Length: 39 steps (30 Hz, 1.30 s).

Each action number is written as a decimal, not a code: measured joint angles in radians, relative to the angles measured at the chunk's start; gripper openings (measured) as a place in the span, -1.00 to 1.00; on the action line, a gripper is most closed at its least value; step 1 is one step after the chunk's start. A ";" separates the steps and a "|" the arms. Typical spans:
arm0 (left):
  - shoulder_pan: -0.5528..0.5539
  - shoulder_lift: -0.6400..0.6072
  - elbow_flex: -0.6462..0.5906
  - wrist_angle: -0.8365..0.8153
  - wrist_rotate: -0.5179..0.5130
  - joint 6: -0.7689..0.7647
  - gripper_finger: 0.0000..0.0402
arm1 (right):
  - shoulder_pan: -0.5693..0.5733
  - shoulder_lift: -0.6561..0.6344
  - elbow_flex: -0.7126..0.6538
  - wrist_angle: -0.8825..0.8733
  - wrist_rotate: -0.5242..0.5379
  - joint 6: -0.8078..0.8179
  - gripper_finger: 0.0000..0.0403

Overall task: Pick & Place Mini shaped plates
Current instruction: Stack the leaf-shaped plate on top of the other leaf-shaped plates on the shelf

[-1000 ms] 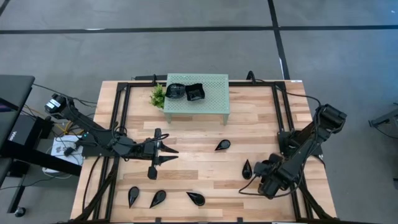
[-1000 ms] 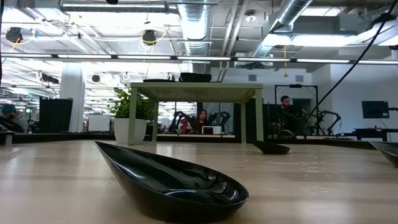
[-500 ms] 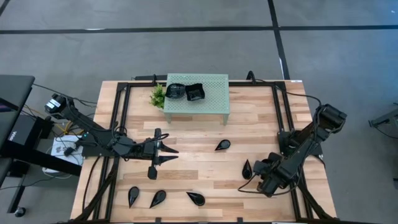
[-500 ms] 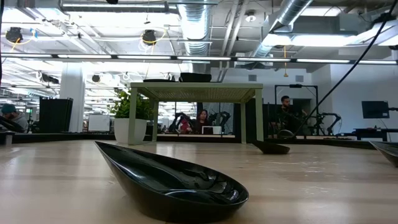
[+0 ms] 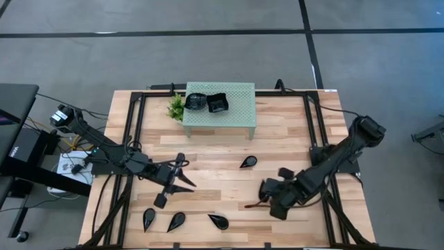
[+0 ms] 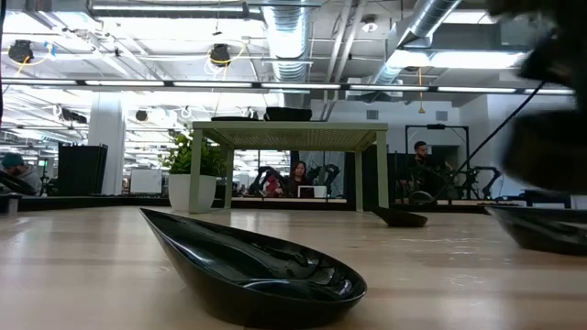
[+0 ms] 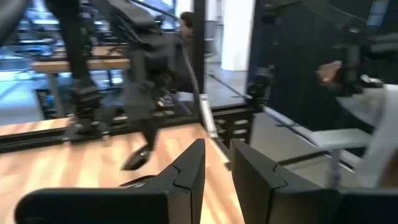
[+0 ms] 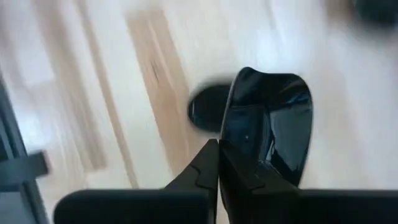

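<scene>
While the left gripper [image 5: 186, 175] waits with fingers spread, the right gripper [image 5: 251, 204] pinches a black teardrop plate [image 8: 268, 127] above the table [image 5: 229, 177].

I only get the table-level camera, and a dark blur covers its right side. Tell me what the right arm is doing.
Observer: The right gripper is shut on the rim of a glossy black dish, over the table's front right part.
Operator: Now report the left arm.
Observer: The left gripper is over the table's left half, with its fingers apart and nothing between them.
Operator: Count what is on the green stand.
Observer: Two dishes sit side by side on top of the green stand, toward its left end.
</scene>
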<state>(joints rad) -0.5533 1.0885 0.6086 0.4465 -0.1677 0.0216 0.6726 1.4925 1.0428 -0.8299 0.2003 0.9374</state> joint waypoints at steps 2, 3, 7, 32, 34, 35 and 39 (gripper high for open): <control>0.000 0.000 0.000 0.002 0.033 0.000 -0.62 | -0.017 0.000 0.044 0.009 0.070 -0.149 -0.99; 0.000 0.000 0.000 0.003 0.045 0.000 -0.62 | -0.023 0.000 0.060 0.025 0.111 -0.230 -0.99; 0.002 0.005 0.000 0.006 0.072 0.000 -0.62 | -0.054 -0.001 0.073 0.231 0.187 -0.645 -0.97; 0.175 0.353 0.007 0.267 0.270 0.182 -0.46 | -0.290 0.091 0.071 0.730 -0.280 -1.200 -0.99; 0.178 0.369 0.008 0.276 0.274 0.182 -0.39 | -0.295 0.114 0.071 0.734 -0.282 -1.199 -0.99; 0.179 0.371 0.008 0.272 0.274 0.180 -0.35 | -0.296 0.127 0.071 0.740 -0.283 -1.199 -0.99; 0.180 0.378 0.008 0.266 0.274 0.179 -0.24 | -0.296 0.152 0.071 0.736 -0.282 -1.199 -0.99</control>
<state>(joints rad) -0.3737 1.4665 0.6163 0.7122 0.1059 0.2003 0.3763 1.6442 1.1141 -0.0941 -0.0820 -0.2614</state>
